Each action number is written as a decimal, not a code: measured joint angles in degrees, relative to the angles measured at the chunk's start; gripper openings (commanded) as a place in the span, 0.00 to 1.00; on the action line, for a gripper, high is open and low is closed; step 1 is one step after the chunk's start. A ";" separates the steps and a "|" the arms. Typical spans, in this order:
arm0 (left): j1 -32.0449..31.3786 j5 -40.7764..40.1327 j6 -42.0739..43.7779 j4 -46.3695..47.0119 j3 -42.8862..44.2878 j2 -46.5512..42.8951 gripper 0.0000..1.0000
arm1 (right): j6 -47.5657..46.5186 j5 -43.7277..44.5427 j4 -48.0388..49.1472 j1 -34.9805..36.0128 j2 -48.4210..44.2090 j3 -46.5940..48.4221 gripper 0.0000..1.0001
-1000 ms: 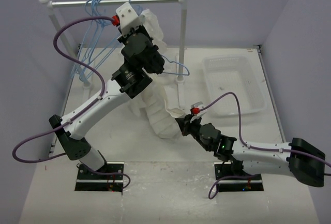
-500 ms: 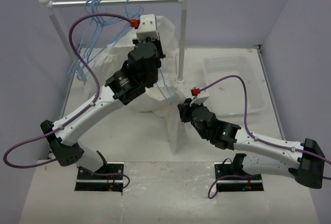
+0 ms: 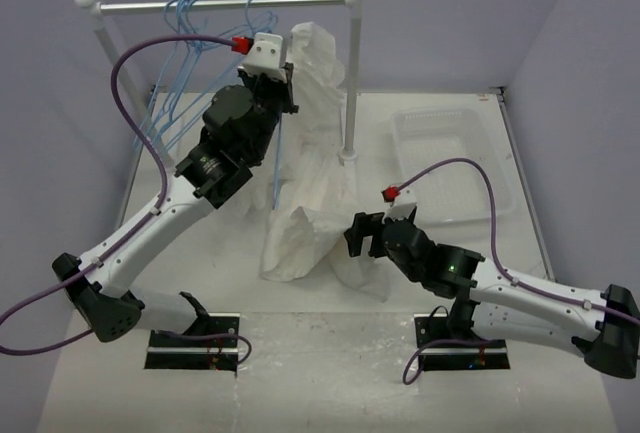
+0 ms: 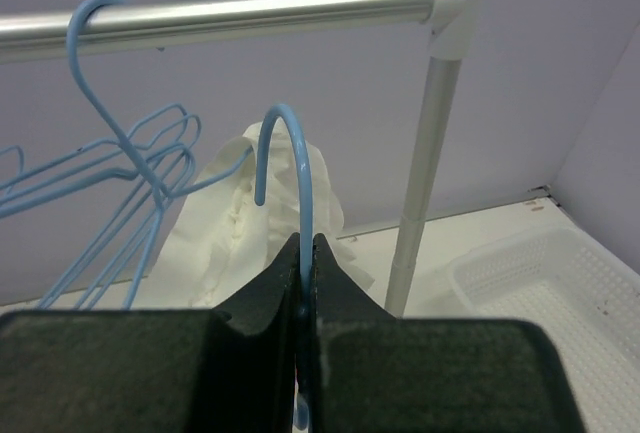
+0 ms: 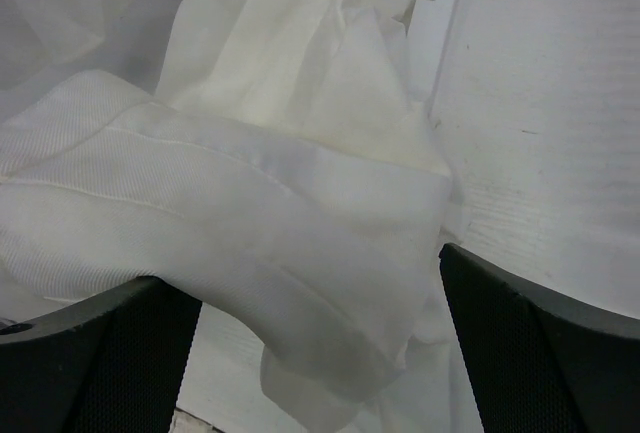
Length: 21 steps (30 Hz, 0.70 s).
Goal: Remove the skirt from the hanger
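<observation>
Right gripper [image 5: 320, 293], newly sprung wide off the skirt [image 5: 280, 203]; left gripper [image 4: 305, 245] clamps the hanger [image 4: 303, 178] (best lifted steadily until cloth slides free).

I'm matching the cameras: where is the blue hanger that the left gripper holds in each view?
Top external: the hanger runs down from the left gripper, left of the rack post.
Left wrist: its hook rises from the shut fingers, centre frame.
Right wrist: not in it.
Shared landmark: the rack post, right of the hanger in both views showing it.
</observation>
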 measured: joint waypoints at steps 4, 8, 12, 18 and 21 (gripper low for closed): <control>5.20 6.58 0.48 1.79 -1.40 0.11 0.00 | 0.11 0.37 -1.46 0.00 -1.57 0.00 0.99; 6.49 12.26 1.95 6.21 -3.41 0.13 0.00 | 0.00 1.66 -2.19 0.00 -3.02 0.00 0.99; 9.01 20.52 2.23 9.68 -4.11 0.52 0.00 | -0.37 3.65 -2.58 0.00 -4.50 0.00 0.99; 10.51 24.81 2.21 14.75 -4.61 1.60 0.00 | -1.22 5.73 -2.78 -0.87 -6.86 -0.37 0.99; 10.67 25.70 2.12 17.09 -4.24 3.08 0.00 | -1.92 6.58 -2.84 -1.64 -7.89 -0.92 0.99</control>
